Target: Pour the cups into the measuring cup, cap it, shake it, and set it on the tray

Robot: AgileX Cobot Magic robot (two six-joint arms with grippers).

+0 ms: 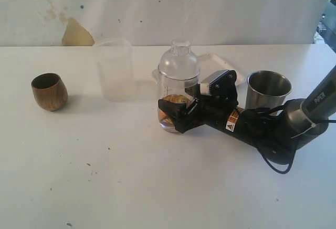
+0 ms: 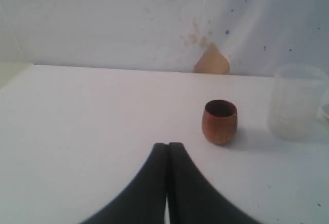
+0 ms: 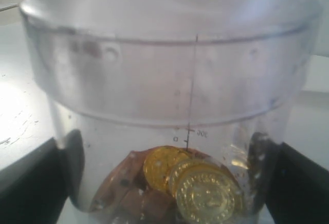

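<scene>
Right arm [image 1: 262, 126] stretched low across the table [image 1: 157, 187], right claw [image 1: 176, 114] open round the base of the capped measuring cup [image 1: 178, 74], upright mid-table, coins [image 3: 205, 188] inside, tray [image 1: 218, 61] just behind, left claw [image 2: 167, 152] pinched closed, empty, facing the wooden cup [image 2: 220, 122].

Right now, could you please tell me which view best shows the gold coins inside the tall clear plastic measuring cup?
The right wrist view: gold coins close up, embossing visible. The exterior view shows only a golden glint in the measuring cup; the left wrist view shows none.
</scene>
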